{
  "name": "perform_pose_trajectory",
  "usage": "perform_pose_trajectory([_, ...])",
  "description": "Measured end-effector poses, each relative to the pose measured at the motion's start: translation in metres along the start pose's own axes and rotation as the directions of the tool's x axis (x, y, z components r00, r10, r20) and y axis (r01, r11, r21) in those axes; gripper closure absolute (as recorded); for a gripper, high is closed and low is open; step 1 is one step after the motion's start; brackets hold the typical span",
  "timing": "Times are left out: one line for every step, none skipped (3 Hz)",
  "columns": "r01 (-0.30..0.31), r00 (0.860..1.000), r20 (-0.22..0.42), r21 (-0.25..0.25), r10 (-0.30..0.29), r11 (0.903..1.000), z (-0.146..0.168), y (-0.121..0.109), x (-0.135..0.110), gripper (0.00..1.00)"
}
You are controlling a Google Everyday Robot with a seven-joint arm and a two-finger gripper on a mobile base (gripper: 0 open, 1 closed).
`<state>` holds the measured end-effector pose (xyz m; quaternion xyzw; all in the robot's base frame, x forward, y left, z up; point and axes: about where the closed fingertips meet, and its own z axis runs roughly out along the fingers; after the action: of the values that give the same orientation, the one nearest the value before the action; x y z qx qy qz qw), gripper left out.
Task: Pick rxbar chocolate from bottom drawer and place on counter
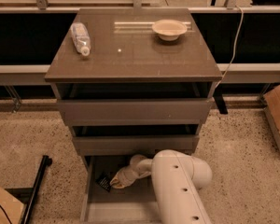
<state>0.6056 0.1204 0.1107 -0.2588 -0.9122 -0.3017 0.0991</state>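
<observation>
Reaching into the bottom drawer [116, 202], lowest of three, at lower centre, the gripper [115, 183] touches the one rxbar chocolate [103, 181] beside the left wall; whether it clasps the bar cannot be told. On the table [140, 62], one plastic bottle [80, 37] lies left and one bowl [169, 29] upper right, with open surface between.

No text is legible, even on the rxbar chocolate [103, 181] touching the gripper [115, 184] at lower centre in the bottom drawer [123, 201].

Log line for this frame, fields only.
stage: pick | hand: in bottom drawer, at rxbar | rxbar: in drawer, left side | counter: bottle, bowl, no rxbar
</observation>
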Motion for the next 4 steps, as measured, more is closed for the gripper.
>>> perform_pose_trajectory([0.000,1.000,0.000,0.000,0.000,1.0000,-0.0008,0.0005,0.0003,1.00])
perform_pose_trajectory([0.000,1.000,0.000,0.000,0.000,1.0000,-0.0008,0.0005,0.0003,1.00])
perform_pose_trajectory([0.000,1.000,0.000,0.000,0.000,1.0000,-0.0007,0.0005,0.0004,1.00])
perform_pose_trajectory([0.000,1.000,0.000,0.000,0.000,1.0000,-0.0007,0.0005,0.0004,1.00])
